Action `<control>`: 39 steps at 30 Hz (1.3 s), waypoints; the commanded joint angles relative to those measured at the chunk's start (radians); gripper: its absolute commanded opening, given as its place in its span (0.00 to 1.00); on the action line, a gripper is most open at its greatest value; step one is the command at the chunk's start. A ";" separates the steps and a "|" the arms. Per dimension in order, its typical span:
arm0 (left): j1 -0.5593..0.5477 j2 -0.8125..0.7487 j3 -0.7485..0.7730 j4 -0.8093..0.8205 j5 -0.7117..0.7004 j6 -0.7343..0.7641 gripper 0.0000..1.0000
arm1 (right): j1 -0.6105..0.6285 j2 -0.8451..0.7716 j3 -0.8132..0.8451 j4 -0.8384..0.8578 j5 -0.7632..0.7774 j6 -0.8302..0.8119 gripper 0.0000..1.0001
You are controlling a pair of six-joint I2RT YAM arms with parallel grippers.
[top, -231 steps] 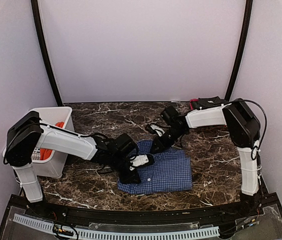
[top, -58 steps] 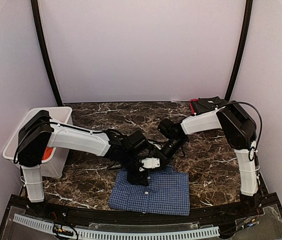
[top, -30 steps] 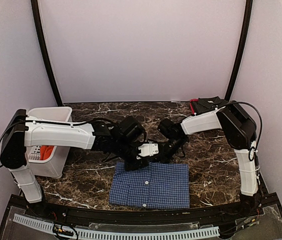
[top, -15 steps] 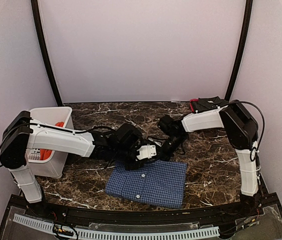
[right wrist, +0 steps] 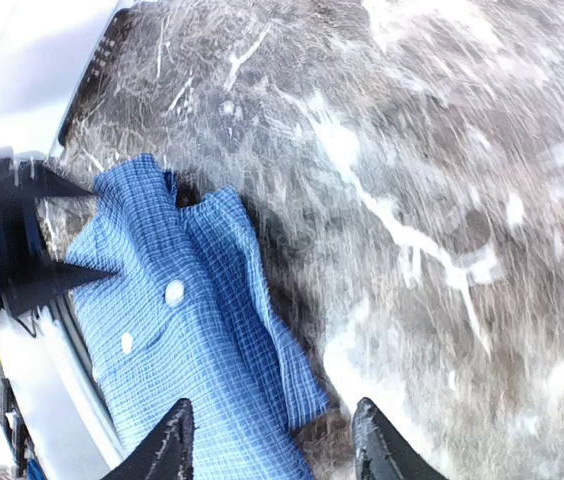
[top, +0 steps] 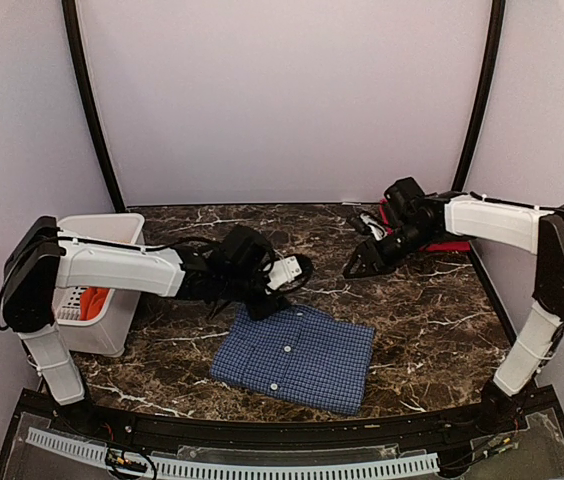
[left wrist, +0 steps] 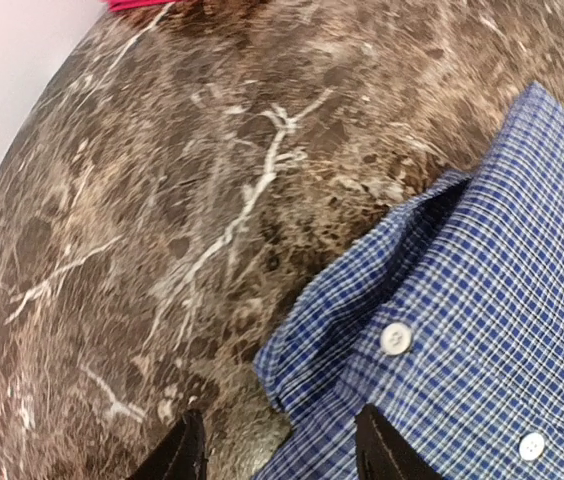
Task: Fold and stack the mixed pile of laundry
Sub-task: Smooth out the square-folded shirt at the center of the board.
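White basket [top: 107, 335] sits far left on the marble table [top: 432, 320], with the orange-red shirt [top: 93, 299] inside it. Right of it is the left gripper [top: 255, 311], tilted down at the far-left corner of the checked shirt [top: 297, 352]. In the left wrist view its fingers [left wrist: 184, 452] are apart, nothing clamped, collar edge of the shirt [left wrist: 462, 330] just beyond them. Checked shirt is folded to a flat rectangle, buttons up, near the table's front middle, slightly askew. Right gripper [top: 349, 271] is further right and back, hovering over bare marble, well apart from the shirt. Its fingers [right wrist: 170, 445] are apart and hold nothing. Red item [top: 449, 245] at far right edge, can't tell what.
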 commanded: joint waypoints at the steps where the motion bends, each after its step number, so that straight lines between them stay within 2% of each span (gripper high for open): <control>1: 0.096 -0.174 -0.035 -0.097 0.168 -0.288 0.51 | 0.003 -0.127 -0.184 0.087 -0.068 0.117 0.54; 9: 0.227 -0.231 -0.170 -0.086 0.361 -0.616 0.52 | 0.001 -0.156 -0.391 0.181 -0.084 0.194 0.55; 13: 0.264 -0.198 -0.203 -0.057 0.409 -0.666 0.51 | 0.001 -0.117 -0.419 0.196 -0.056 0.194 0.54; 19: 0.285 -0.131 -0.191 -0.046 0.452 -0.699 0.51 | 0.002 -0.073 -0.426 0.183 -0.010 0.190 0.44; 25: 0.295 -0.074 -0.182 0.019 0.531 -0.744 0.49 | 0.011 -0.060 -0.435 0.185 -0.015 0.193 0.23; 28: 0.296 -0.046 -0.183 0.059 0.572 -0.760 0.41 | 0.019 -0.046 -0.434 0.187 -0.016 0.189 0.02; 29: 0.296 -0.043 -0.185 0.067 0.592 -0.768 0.38 | 0.020 -0.040 -0.432 0.186 -0.009 0.188 0.00; 31: 0.295 -0.038 -0.188 0.100 0.610 -0.772 0.21 | 0.020 -0.042 -0.427 0.182 0.015 0.191 0.00; 32: 0.295 -0.045 -0.189 0.114 0.607 -0.774 0.08 | 0.020 -0.048 -0.424 0.178 0.036 0.193 0.00; 33: 0.295 -0.065 -0.194 0.132 0.592 -0.775 0.02 | 0.020 -0.059 -0.420 0.172 0.066 0.194 0.00; 39: 0.295 -0.161 -0.249 0.233 0.491 -0.734 0.00 | 0.009 -0.169 -0.413 0.148 0.192 0.216 0.00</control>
